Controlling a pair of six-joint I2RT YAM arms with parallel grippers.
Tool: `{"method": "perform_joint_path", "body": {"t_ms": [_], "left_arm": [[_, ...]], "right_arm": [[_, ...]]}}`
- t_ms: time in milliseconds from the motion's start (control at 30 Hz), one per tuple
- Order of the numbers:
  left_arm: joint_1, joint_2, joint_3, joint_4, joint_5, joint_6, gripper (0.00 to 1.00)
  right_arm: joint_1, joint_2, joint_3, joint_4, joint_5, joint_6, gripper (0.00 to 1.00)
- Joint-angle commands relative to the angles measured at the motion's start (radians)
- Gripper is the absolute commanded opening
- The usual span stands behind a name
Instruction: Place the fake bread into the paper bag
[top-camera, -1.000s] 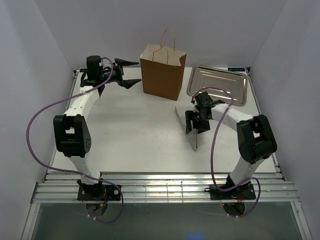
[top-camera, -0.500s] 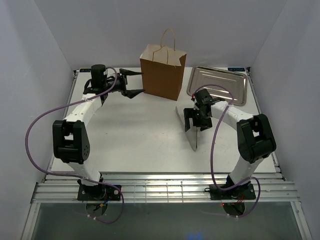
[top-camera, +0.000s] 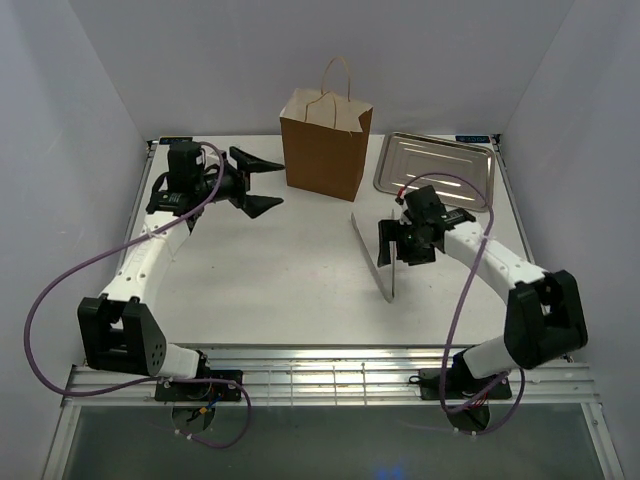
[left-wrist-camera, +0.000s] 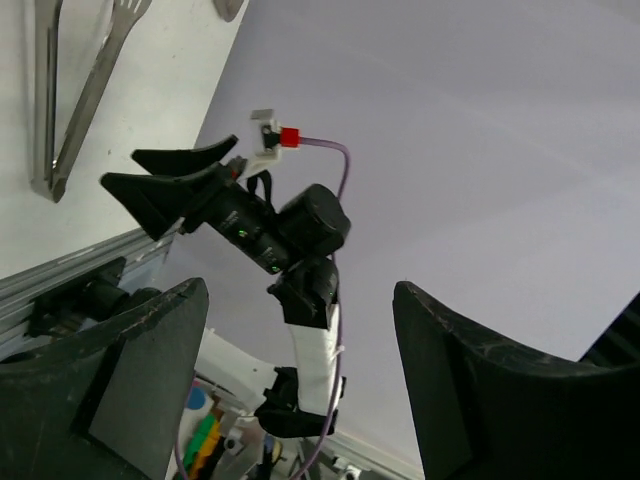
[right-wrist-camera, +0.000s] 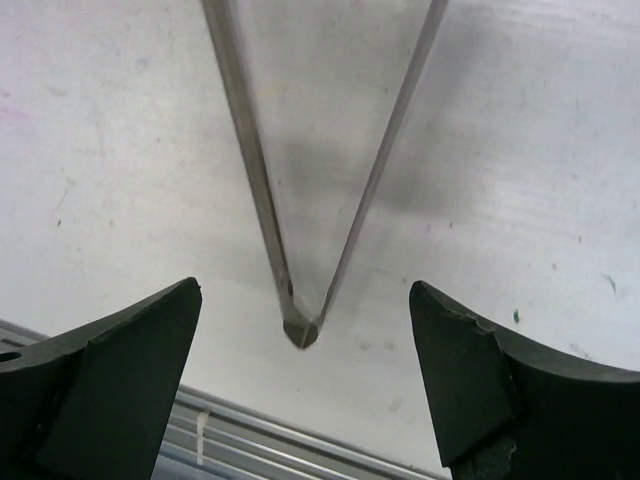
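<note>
My left gripper (top-camera: 282, 185), spread wide, hangs left of the brown paper bag (top-camera: 324, 152); right gripper (top-camera: 399, 250), spread too, over thin silver tongs (top-camera: 371, 257).

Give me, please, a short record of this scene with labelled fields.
Bag: upright brown kraft paper bag, far centre of white table.
Tray: flat silver metal tray, right of bag.
Tongs: long thin metal tongs lying flat on table.
Left end effector: open, just left of bag.
Right end effector: open, over tongs' hinged end.
Fake bread: not visible in any view.
</note>
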Motion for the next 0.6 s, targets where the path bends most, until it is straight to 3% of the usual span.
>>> {"method": "perform_joint_path", "body": {"t_ms": [0, 267, 400, 567], "left_arm": [[-0.05, -0.099, 0.019, -0.174, -0.112, 0.201, 0.85], [-0.09, -0.4, -0.196, -0.24, -0.325, 0.413, 0.89], [-0.093, -0.645, -0.429, -0.132, -0.35, 0.364, 0.89], [-0.095, -1.013, -0.708, -0.064, -0.378, 0.298, 0.91]], "right_arm": [[0.0, -0.181, -0.08, -0.019, -0.024, 0.061, 0.9], [-0.002, -0.678, -0.39, 0.127, -0.055, 0.155, 0.9], [-0.002, -1.016, -0.58, 0.276, -0.126, 0.245, 0.9], [0.0, -1.294, -0.761, 0.32, -0.205, 0.431, 0.9]]}}
